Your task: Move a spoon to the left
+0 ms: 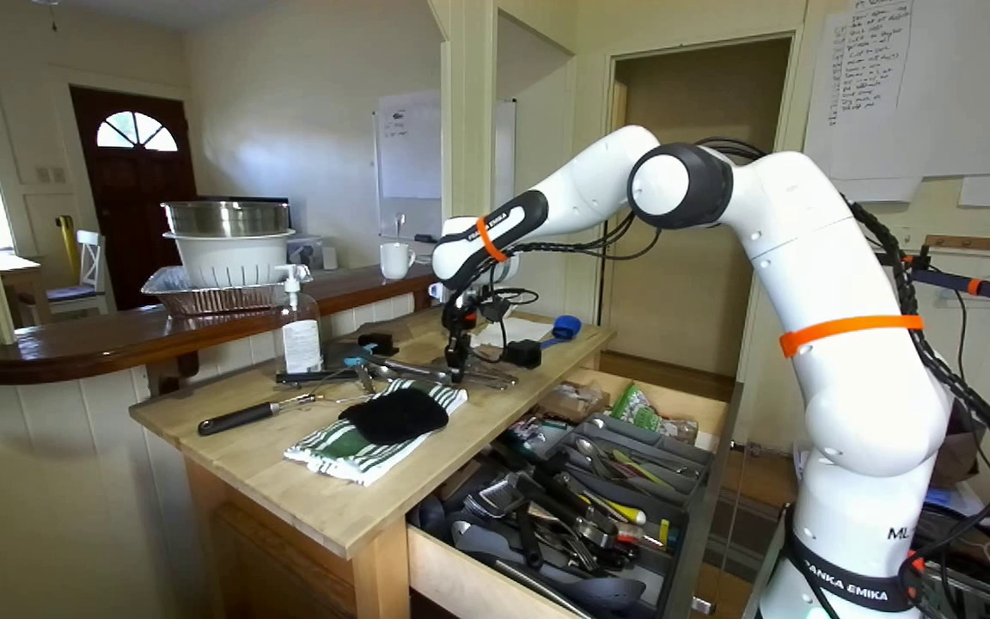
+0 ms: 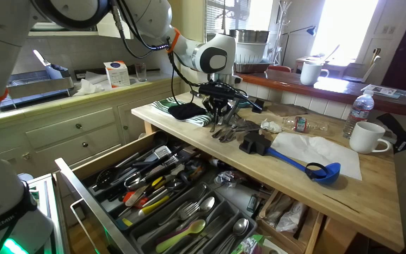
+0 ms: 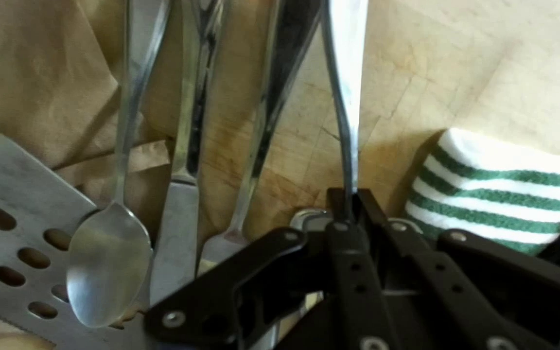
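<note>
A spoon (image 3: pixel 107 265) lies left in the wrist view, overlapping the slotted spatula (image 3: pixel 10 245); the gripper (image 3: pixel 350 197) grasps another utensil (image 3: pixel 350 97) by its slim neck, which suits steady shifting, its hidden head possibly a second spoon's.

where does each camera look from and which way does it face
An exterior view: at the striped towel end of the table, facing a doorway; most of the arm and gripper show.
An exterior view: at the blue scoop end, facing over the table toward cabinets and a window; parts of the arm and gripper show.
Wrist view: on the arm by the gripper, looking down at a spoon and knife; its fingers show, a metal handle between them.
Shared: the open drawer, in both exterior views.
</note>
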Available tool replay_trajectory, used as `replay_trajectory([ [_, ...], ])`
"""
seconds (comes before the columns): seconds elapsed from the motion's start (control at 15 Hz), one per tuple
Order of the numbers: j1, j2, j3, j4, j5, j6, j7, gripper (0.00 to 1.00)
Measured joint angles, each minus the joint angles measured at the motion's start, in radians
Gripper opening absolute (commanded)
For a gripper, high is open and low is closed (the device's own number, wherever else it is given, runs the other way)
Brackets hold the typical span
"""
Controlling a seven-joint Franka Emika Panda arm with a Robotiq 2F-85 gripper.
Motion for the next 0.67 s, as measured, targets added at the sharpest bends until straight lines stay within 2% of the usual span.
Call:
replay_trajectory([
  [0.13, -0.008, 0.018, 0.012, 0.022, 0.019, -0.038, -0.032, 0.02],
  [0.2, -0.009, 0.026, 0.014, 0.033, 0.023, -0.053, -0.043, 0.33],
  [0.27, -0.009, 0.033, 0.014, 0.042, 0.023, -0.060, -0.047, 0.34],
  [0.67, -0.015, 0.033, 0.013, 0.069, 0.046, -0.092, -0.038, 0.78],
])
